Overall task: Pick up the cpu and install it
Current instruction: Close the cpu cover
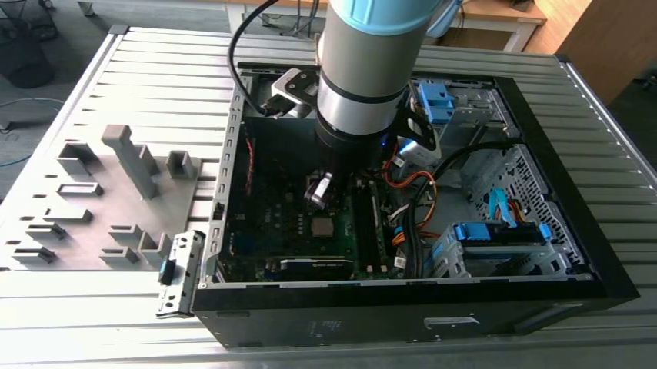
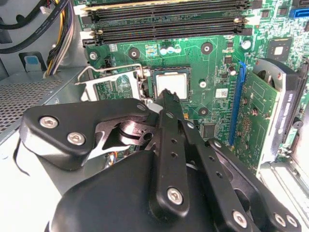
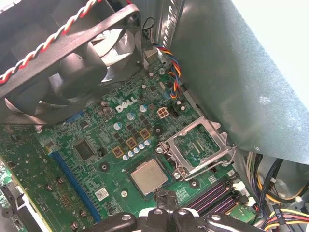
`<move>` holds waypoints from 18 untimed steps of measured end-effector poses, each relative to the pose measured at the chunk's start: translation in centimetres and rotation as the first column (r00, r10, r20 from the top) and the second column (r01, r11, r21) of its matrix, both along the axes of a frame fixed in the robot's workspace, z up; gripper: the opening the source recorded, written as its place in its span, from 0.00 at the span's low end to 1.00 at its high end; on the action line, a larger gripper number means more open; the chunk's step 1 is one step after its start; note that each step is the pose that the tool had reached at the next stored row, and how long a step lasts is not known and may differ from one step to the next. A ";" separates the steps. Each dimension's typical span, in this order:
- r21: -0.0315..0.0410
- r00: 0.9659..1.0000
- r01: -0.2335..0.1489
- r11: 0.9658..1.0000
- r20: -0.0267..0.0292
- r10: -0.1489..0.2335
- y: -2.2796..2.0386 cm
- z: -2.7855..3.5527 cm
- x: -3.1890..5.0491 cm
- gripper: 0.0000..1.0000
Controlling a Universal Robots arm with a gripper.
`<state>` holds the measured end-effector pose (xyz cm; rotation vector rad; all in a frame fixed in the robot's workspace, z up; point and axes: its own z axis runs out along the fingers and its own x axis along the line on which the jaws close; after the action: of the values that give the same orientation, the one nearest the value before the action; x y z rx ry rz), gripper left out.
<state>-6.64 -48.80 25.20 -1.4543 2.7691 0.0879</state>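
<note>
Just over the cpu (image 2: 173, 84) in its socket (image 2: 171, 70), the tool (image 2: 165, 96), fingers together, empty.

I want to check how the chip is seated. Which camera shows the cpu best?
The first wrist view: the cpu lies whole in view beside the open retention frame. In the second wrist view the gripper covers part of it; in the exterior view it is a small, distant square.

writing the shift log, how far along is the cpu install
Not finished yet: the cpu lies flat in its socket on the motherboard. In hand: the gripper hangs close over the chip; contact can't be judged. Left: the metal hold-down frame stands flipped open beside the socket, not yet closed.
</note>
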 end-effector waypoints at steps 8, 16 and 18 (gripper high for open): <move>0.000 0.992 -0.124 0.992 0.000 0.124 0.00 -0.04 0.00 0.11; 0.000 0.968 -0.252 0.968 0.000 0.252 0.00 -0.10 0.00 0.11; 0.000 0.958 -0.285 0.958 0.000 0.285 0.00 -0.12 0.00 0.11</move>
<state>-6.64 -48.80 25.08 -1.8431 2.5371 0.0901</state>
